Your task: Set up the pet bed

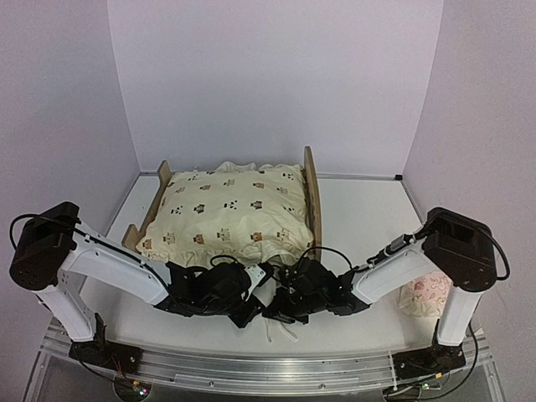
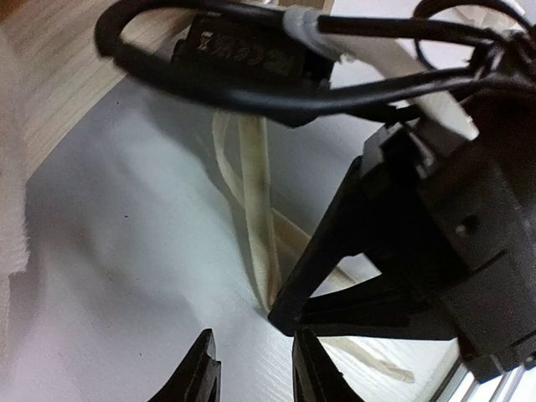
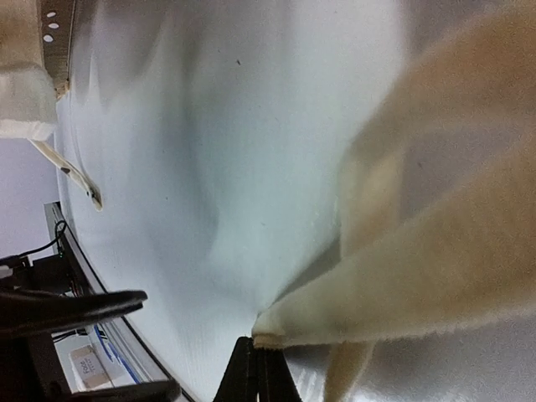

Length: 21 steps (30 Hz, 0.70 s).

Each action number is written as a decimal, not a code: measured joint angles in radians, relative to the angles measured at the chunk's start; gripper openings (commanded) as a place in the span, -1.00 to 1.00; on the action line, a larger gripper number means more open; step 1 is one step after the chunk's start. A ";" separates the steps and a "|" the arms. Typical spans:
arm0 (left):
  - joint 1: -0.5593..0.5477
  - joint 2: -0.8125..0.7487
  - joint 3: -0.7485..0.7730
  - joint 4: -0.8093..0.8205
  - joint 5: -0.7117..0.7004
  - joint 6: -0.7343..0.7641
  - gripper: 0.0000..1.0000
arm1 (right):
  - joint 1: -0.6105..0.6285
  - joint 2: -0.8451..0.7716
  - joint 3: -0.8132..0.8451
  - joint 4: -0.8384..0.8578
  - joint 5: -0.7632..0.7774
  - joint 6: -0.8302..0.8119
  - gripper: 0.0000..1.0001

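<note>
Pet bed (image 1: 312,188): centre of top view, on worktop (image 1: 360,209), cushion (image 1: 230,209) laid in frame. Outstanding, by appearance: tying down; pink pillow (image 1: 429,295), lower right, off the bed. Left end effector (image 2: 255,373): partly open, apparently empty. Right end effector (image 3: 257,368): fully closed, pinching one cushion tie (image 3: 402,285) at its tips.

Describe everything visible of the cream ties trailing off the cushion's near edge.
The ties are narrow, flat cream fabric strips. They trail limp from the cushion across the white table toward the arms. The right gripper, shut, pinches one strip's end down at the table. The rest lie loose just ahead of the open left gripper.
</note>
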 measured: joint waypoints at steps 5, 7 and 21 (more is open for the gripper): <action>0.001 0.023 0.001 -0.002 0.015 0.000 -0.39 | 0.005 -0.076 -0.083 -0.016 0.043 -0.008 -1.00; 0.001 0.024 0.002 -0.001 0.017 0.000 -0.39 | 0.007 -0.125 -0.135 -0.025 0.078 -0.013 -1.00; 0.001 0.053 0.051 0.022 0.056 0.001 -0.35 | 0.007 -0.323 -0.232 -0.213 0.204 -0.102 -0.40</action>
